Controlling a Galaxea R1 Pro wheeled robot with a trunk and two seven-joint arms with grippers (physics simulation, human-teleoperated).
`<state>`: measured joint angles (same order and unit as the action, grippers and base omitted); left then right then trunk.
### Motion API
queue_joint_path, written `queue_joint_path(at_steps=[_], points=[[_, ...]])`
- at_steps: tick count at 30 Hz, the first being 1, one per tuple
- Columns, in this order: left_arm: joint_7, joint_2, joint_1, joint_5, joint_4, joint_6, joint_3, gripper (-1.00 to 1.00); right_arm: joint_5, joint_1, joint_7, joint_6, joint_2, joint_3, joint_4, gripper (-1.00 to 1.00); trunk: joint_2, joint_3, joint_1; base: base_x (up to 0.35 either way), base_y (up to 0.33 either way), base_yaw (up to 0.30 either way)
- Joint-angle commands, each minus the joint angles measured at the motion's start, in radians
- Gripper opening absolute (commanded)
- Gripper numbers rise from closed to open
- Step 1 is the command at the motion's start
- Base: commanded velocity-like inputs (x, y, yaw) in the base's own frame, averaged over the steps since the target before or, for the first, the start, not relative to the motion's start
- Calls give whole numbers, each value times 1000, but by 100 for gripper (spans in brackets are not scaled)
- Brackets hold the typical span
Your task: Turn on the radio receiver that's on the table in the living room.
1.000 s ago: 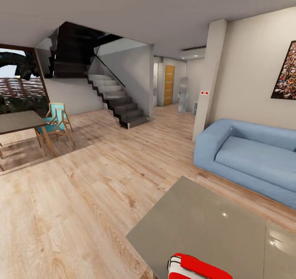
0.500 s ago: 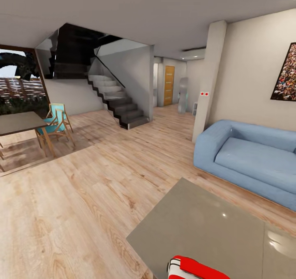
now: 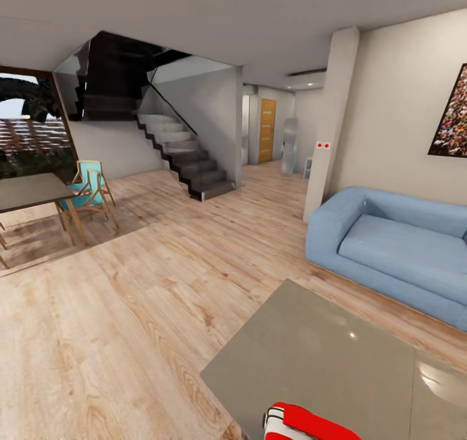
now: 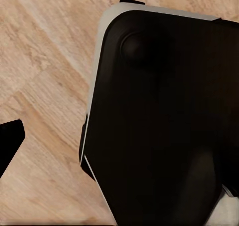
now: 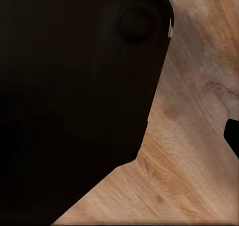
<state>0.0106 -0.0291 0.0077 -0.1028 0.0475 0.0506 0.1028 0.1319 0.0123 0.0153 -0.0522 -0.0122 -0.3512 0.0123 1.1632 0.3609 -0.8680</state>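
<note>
Window: at 9 o'clock on the far wall, dark foliage and a brick pattern outside.
Dining table: dark top on wooden legs, under the window.
Chair: wooden frame with a turquoise seat, just beside the dining table.
Staircase: at 11 o'clock, grey steps rising toward a dark upper flight behind a glass panel.
Floor: light wood planks across the living room; the same planks show under a dark robot body in both wrist views.
Door: orange-brown, at 12 o'clock down the hallway.
Radio receiver: bright red with white trim bands, at 6 o'clock, sitting on the near edge of the worktop, cut off by the lower frame edge.
Worktop: glossy grey-beige low table at 5 o'clock, reflecting small ceiling lights.
Sofa: blue, at 3 o'clock against the beige wall, close to the worktop.
Picture: framed crowd scene at 2 o'clock, above the sofa.
Fingers: I cannot tell whether either pair is spread or pressed together; only a dark tip pokes in at the edge of each wrist view.
</note>
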Motion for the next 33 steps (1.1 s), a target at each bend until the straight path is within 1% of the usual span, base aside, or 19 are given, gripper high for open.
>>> queue_joint_path(at_steps=[1,11,33], points=[[0,0,0,0,0,0,0,100,0,0,0,0,0,0,0,100,-7,-2,4,0,0,0],[0,0,0,-1,0,0,0,100,0,0,0,0,0,0,0,100,-77,-17,42,0,0,0],[0,-1,0,-1,0,5,3,100,0,0,0,-1,-2,0,0,100,-77,18,42,0,0,0]])
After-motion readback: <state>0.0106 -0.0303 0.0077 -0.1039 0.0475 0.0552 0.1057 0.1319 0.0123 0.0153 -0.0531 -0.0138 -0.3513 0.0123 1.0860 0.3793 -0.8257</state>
